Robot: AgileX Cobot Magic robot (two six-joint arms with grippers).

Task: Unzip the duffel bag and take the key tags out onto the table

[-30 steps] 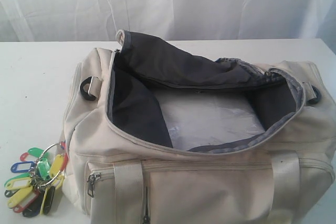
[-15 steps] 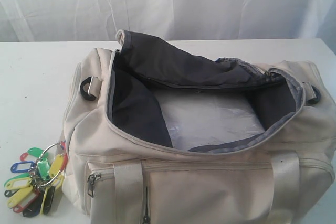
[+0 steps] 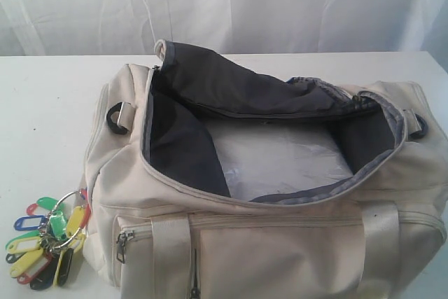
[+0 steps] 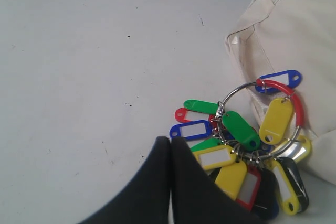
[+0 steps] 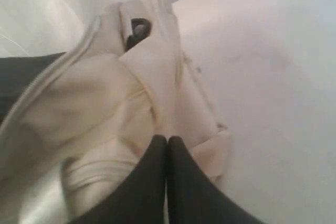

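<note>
Looking at the duffel bag point(image 3: 280, 257): unzipped, its mouth gaping, with the dark lining point(image 3: 210, 78) flap folded up toward the table's far edge. It fills the table from well left of the middle to the right edge of the view.
Key tags point(image 3: 47, 239): out on the table point(image 3: 49, 96), toward its near left, the ring and a few tags touching the bag's left end by its front corner.
Left jaws: pressed together, gripping nothing, short of the tags and higher than them.
Right jaws: closed and empty, off the bag, facing its cream right end, with a black D-ring point(image 5: 137, 27) well beyond the tips.
Open room: bare white table left of the bag, plus a strip behind it up to the far edge.
</note>
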